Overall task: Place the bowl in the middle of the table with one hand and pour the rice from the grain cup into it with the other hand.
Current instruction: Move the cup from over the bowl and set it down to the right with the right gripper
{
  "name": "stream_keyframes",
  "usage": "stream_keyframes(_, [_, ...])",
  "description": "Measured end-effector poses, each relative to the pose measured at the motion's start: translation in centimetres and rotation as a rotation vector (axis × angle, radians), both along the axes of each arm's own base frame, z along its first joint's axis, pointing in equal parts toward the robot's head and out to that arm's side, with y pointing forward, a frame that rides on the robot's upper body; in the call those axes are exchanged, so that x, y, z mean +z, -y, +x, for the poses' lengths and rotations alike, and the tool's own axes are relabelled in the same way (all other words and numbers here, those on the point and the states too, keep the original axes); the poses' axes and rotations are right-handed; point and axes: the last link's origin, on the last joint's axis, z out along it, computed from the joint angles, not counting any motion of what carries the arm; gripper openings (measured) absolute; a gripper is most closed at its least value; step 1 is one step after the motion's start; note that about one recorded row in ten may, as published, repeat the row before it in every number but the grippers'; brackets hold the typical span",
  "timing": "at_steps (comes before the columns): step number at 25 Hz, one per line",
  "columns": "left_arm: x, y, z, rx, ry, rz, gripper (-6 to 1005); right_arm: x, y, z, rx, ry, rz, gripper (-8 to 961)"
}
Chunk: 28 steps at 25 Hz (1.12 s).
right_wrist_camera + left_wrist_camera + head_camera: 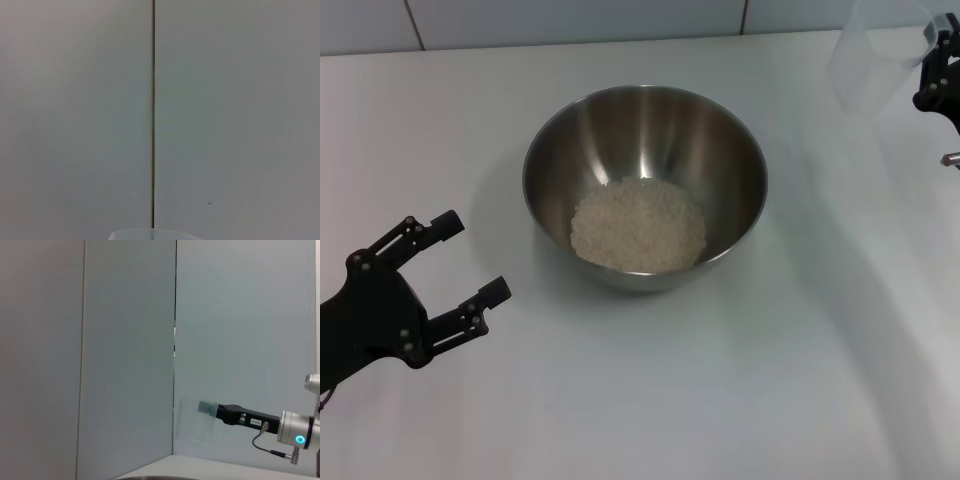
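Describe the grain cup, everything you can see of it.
The grain cup is a small clear, faintly frosted plastic cylinder. It looks empty: the rice lies in the bowl. It is held upright above the table's far right corner by the right pincer, which grips its side; it looks clear of the tabletop. The left wrist view shows it upright before the wall, and the right wrist view only its rim.

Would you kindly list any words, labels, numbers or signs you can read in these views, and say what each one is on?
Small white label on the right tool's black body: print too small to read.
Bowl, grain cup, table, left tool: no text visible.
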Motion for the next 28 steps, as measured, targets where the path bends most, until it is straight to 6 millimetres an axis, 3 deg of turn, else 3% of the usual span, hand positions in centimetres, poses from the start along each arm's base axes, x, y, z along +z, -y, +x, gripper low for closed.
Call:
stream_keyframes(18, [0.0,0.1,0.1,-0.003,0.006,-0.002,859,-3.5,-0.6,2.6,-0.209,0.122,-0.203,20])
stream_keyframes(28, [0.0,0.3,0.1,-0.003,0.011,-0.004,860,-3.7,-0.4,3.0,-0.231,0.127,-0.215,33])
